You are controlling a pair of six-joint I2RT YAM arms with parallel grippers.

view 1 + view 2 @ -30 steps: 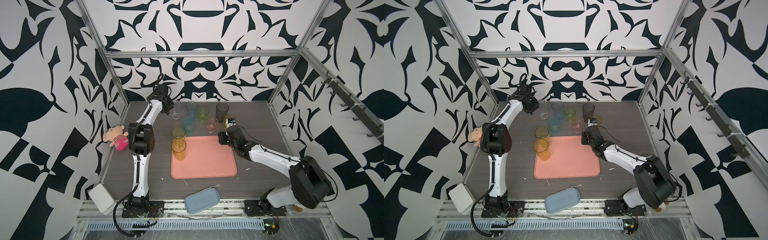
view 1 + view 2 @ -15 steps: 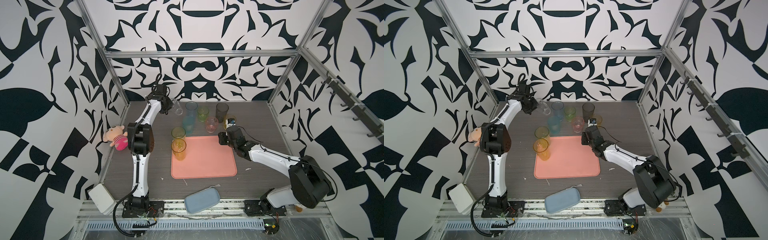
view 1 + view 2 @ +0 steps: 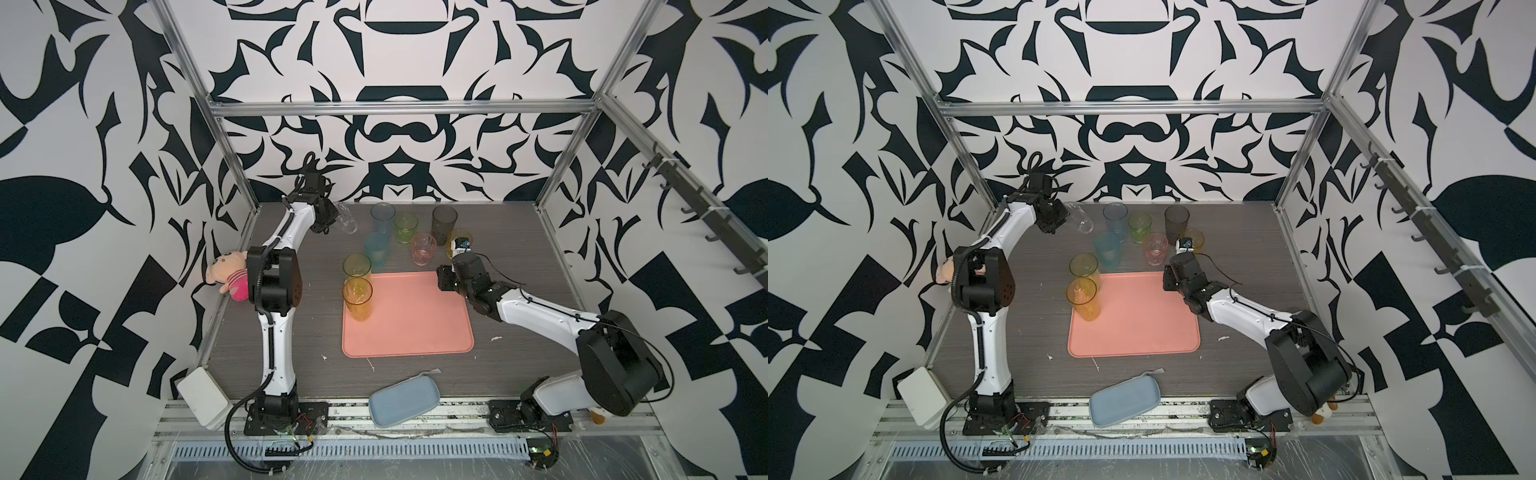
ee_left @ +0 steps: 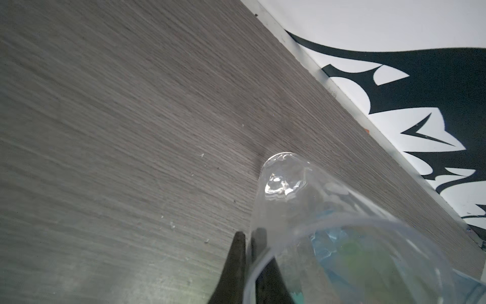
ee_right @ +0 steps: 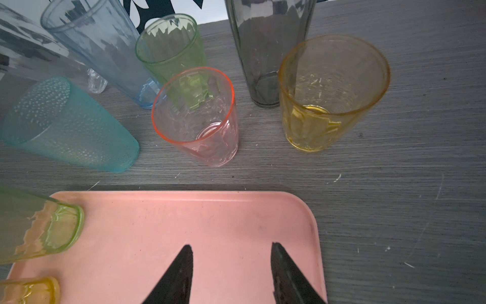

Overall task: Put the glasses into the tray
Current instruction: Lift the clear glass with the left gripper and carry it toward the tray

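My left gripper (image 3: 331, 216) (image 4: 248, 235) is shut on the rim of a clear glass (image 3: 347, 221) (image 3: 1080, 219) (image 4: 286, 200), which hangs tilted at the back left. The salmon-pink tray (image 3: 415, 328) (image 3: 1142, 328) (image 5: 210, 218) carries an amber glass (image 3: 358, 300) and, at its far left corner, a yellow-green one (image 3: 356, 266). Behind it on the table stand teal (image 3: 376, 249), blue (image 3: 382, 217), green (image 3: 406, 227), pink (image 5: 196, 115), smoke-grey (image 3: 444, 220) and yellow (image 5: 331, 92) glasses. My right gripper (image 3: 443, 283) (image 5: 231, 250) hovers open and empty over the tray's far right corner.
A blue-grey oblong dish (image 3: 405, 400) lies at the table's front edge. A plush toy (image 3: 226, 277) rests by the left wall and a white box (image 3: 201, 397) sits at the front left corner. Hooks (image 3: 706, 216) line the right wall.
The left gripper has shut on the clear glass's rim and lifted it off the table, tilting it toward the back left. The right arm has hardly moved.
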